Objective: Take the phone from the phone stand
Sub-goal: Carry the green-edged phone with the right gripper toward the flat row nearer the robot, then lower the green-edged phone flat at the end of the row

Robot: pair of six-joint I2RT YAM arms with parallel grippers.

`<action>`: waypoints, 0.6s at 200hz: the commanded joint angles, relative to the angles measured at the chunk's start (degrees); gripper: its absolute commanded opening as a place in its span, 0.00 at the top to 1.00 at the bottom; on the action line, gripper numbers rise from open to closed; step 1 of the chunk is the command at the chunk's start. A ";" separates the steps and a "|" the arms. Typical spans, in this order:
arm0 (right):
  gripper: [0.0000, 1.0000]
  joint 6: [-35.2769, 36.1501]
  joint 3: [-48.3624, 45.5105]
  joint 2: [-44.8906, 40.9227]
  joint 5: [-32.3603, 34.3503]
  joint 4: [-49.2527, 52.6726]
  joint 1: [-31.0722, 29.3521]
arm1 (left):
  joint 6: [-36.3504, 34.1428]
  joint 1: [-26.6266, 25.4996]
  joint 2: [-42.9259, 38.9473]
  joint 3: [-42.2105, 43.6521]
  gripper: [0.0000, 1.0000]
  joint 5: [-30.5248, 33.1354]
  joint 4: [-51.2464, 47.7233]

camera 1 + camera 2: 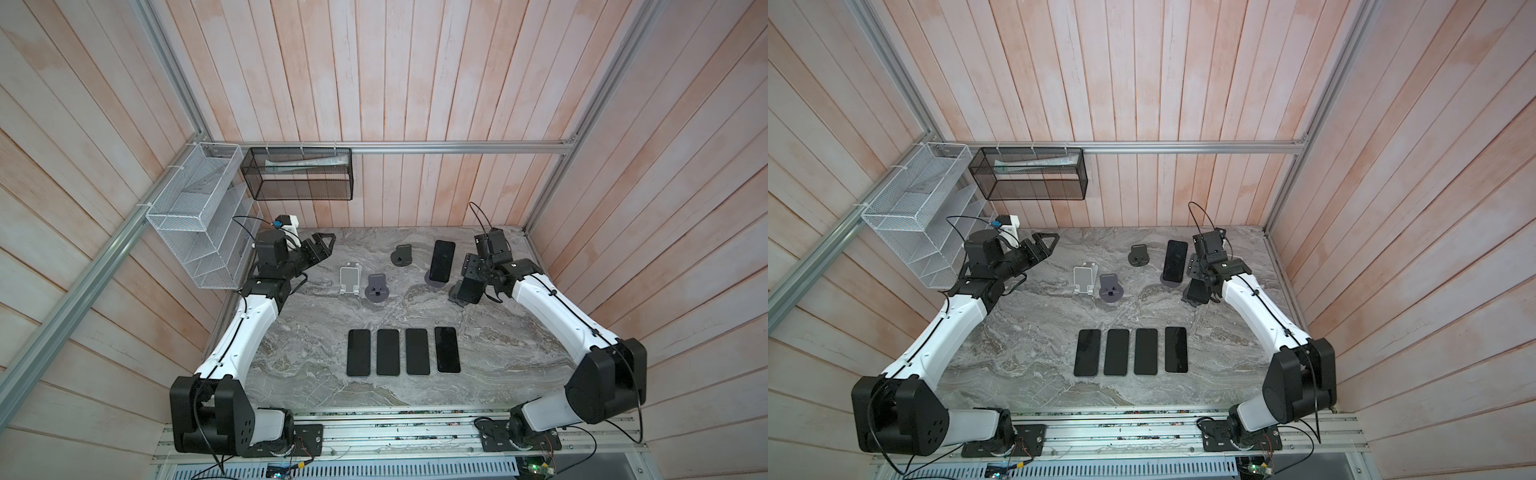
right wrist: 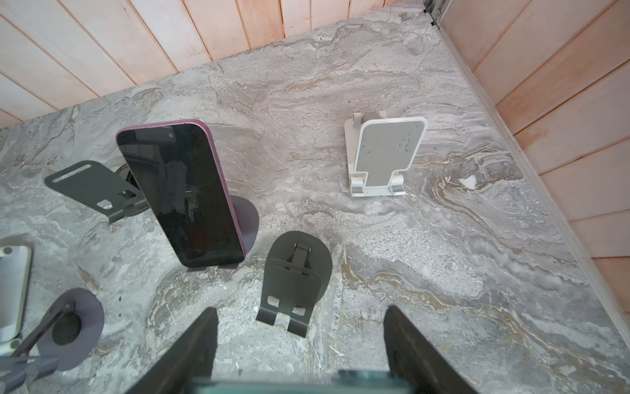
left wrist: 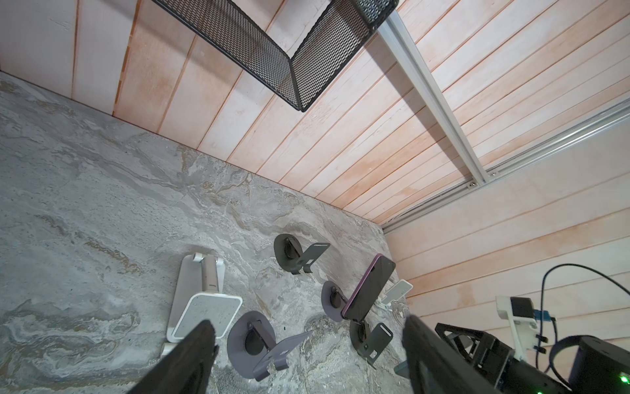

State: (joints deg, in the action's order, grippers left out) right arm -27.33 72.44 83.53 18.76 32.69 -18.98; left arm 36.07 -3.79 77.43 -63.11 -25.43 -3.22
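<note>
At the back right of the worktop (image 1: 311,332), we see the phone (image 1: 442,260) leaning steeply on the phone stand (image 1: 434,282). The stand's round grey-purple base shows under the phone's lower edge. In the right wrist view the phone's dark screen faces the camera and a purple rim runs along its side.

The right pincer (image 2: 300,308) hangs just to the right of the phone in both top views, near it but not touching. Its jaws are spread with another phone held between them. An empty dark stand (image 2: 296,279) sits on the marble just beyond its fingertips.

The left pincer (image 3: 308,320) is at the back left, well apart from the phone. Its jaws are spread too, and we see nothing held there.

Between the two arms stand a white stand (image 1: 349,280), a purple stand (image 1: 377,289) just beside it, and a small dark stand (image 1: 402,254) further back, all empty.

Nearer the front, four other phones (image 1: 387,352) lie flat in a row, side by side, screens up.
</note>
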 commanded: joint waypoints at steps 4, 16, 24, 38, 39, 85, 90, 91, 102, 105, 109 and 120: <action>0.47 2.15 -0.52 -3.32 0.06 2.10 -0.76 | -0.10 -0.84 0.00 1.02 0.12 -2.07 2.67; 0.47 2.66 -1.58 -4.18 -0.63 3.62 -1.08 | -0.41 -1.43 0.13 0.94 0.12 -2.25 2.54; 0.47 2.94 -2.77 -4.84 -1.06 4.40 -1.32 | -0.76 -1.68 0.20 0.72 0.12 -2.37 2.56; 0.47 3.69 -5.47 -6.46 -2.32 4.68 -1.53 | -1.00 -2.01 -0.07 0.88 0.12 -1.87 2.64; 0.47 3.69 -5.69 -6.59 -2.37 4.67 -1.51 | -1.00 -2.01 -0.08 0.93 0.12 -1.80 2.67; 0.47 3.51 -11.67 -9.62 -5.60 5.23 -1.66 | -1.09 -2.10 -1.16 1.91 0.12 -1.17 3.84; 0.47 3.66 -11.98 -9.46 -6.32 5.71 -1.61 | -1.09 -2.10 -1.14 1.93 0.12 -1.30 3.84; 0.47 3.63 -12.02 -9.40 -6.43 5.81 -1.64 | -1.09 -2.10 -1.14 1.89 0.12 -1.38 3.84; 0.47 4.05 -12.65 -8.80 -8.26 6.63 -1.64 | -1.01 -2.14 -1.14 1.98 0.12 -1.49 3.97; 0.47 4.25 -12.88 -8.63 -8.85 6.78 -1.61 | -1.01 -2.17 -1.14 2.00 0.12 -1.47 4.01; 0.47 4.45 -13.19 -8.44 -9.54 7.09 -1.61 | -0.98 -2.13 -1.14 2.02 0.12 -1.53 4.01; 0.47 5.00 -13.82 -7.91 -10.07 7.92 -1.61 | -1.01 -2.15 -1.22 1.94 0.12 -1.57 4.01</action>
State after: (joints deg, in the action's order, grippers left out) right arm -23.90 59.64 75.22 12.10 38.33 -20.38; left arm 35.99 -5.80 77.25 -61.93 -26.61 -1.19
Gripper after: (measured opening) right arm 0.742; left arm 0.881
